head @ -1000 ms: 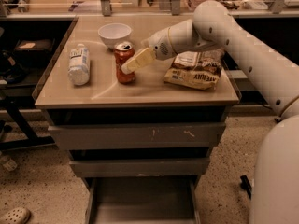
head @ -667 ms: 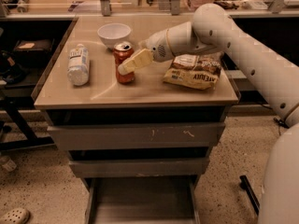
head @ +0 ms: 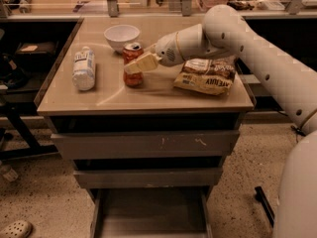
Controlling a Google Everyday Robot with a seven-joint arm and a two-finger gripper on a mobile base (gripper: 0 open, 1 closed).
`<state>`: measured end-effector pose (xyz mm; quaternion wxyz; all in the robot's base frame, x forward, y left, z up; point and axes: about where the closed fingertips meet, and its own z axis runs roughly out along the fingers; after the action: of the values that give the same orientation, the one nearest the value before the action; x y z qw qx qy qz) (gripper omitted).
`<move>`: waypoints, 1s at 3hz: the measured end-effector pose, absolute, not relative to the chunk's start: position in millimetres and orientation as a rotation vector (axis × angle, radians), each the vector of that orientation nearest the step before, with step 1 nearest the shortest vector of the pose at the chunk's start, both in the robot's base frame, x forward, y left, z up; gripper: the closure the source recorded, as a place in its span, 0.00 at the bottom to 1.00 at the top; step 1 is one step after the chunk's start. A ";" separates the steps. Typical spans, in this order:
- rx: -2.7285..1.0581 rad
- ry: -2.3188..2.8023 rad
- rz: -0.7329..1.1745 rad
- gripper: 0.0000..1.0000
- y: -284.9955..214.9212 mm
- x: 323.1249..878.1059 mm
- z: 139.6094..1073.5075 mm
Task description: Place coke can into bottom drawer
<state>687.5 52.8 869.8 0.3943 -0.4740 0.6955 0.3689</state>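
The coke can (head: 132, 77) stands upright on the tan tabletop (head: 119, 95), just in front of a white bowl. It is red-orange with a silver top. My gripper (head: 135, 64) reaches in from the right and sits at the can's upper half, covering part of its front. The can rests on the table. The bottom drawer (head: 148, 214) is pulled open at floor level below the cabinet, and its flat grey floor is bare.
A white bowl (head: 121, 35) stands behind the can. A white bottle (head: 83, 68) lies to the left. A snack bag (head: 205, 76) lies to the right, under my arm. The two upper grey drawer fronts (head: 146, 144) are closed.
My arm has shifted very slightly at the can. The can stays in the same spot on the table.
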 end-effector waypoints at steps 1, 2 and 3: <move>-1.202 1.764 0.936 0.65 52.8 687.5 869.8; -1.227 1.755 0.909 0.88 52.0 688.6 877.6; -1.188 1.743 0.811 1.00 34.0 668.2 917.5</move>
<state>668.2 34.0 917.5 0.4269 -0.4753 0.6975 0.3246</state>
